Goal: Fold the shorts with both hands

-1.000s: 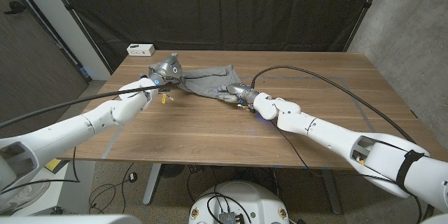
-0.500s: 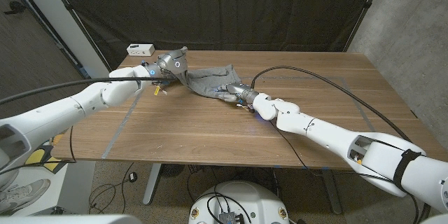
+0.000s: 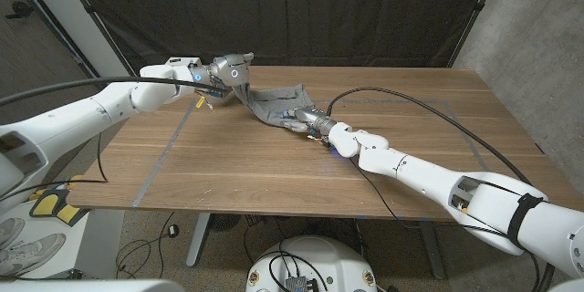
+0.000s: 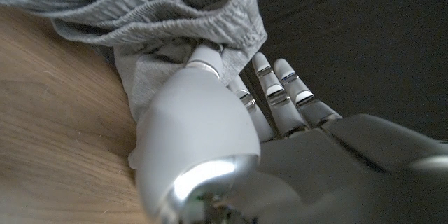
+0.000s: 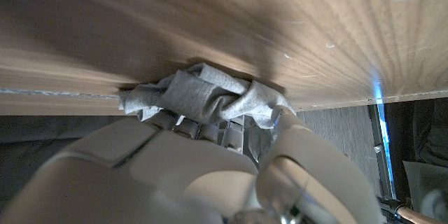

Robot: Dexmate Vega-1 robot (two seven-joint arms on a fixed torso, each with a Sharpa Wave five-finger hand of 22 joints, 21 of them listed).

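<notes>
From where I stand, two white robot arms reach in over one brown wooden table (image 3: pixel 274 169), and one pair of grey fabric shorts (image 3: pixel 274 102) lies toward its far side, left of the middle. Nearer of the two, the right hand (image 3: pixel 306 120) sits low at the table, its fingers closed around the near right edge of the shorts; the right wrist view shows a bunched wad of grey cloth (image 5: pixel 203 98) gathered against those fingers just at the wood. A black cable (image 3: pixel 429 108) curves across the right half of the tabletop toward that hand. Farther back, the left hand (image 3: pixel 228 71) is raised above the table's far left part, holding the left end of the shorts so the cloth hangs in a slanted band down to the surface. In the left wrist view its thumb (image 4: pixel 196 133) presses a ribbed, elasticated hem of the shorts (image 4: pixel 175 7) against the other fingers, which lie close together. At the far left corner rests one small white box (image 3: pixel 182 62), partly hidden by the left arm; any marking on it is too small to read. I can read no brand or label on the shorts.
</notes>
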